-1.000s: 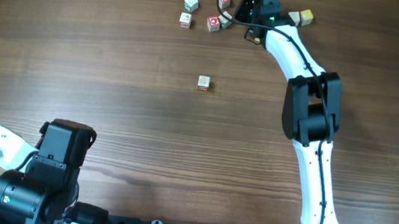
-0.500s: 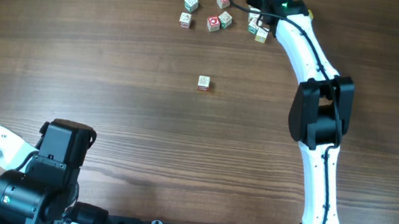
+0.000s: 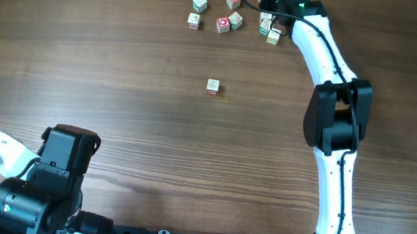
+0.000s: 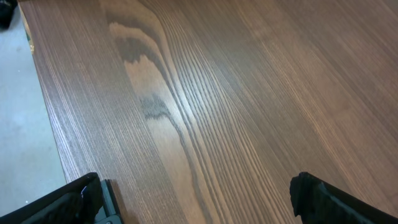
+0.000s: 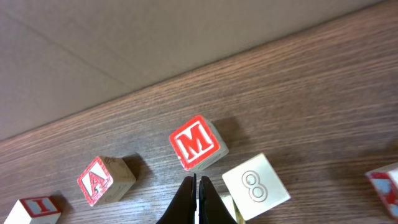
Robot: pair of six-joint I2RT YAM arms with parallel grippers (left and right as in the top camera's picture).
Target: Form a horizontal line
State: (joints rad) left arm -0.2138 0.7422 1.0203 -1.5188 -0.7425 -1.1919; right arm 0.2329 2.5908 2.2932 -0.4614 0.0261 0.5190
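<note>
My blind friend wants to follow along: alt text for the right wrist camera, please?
The right gripper, shut, points from the bottom edge at a cube with a red M face. A white cube marked 8 lies right of it, a red A cube left, all on a wooden table.

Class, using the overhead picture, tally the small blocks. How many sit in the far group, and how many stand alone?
Blocks in the far group: 9 showing
Block alone mid-table: 1
Total: 10
</note>
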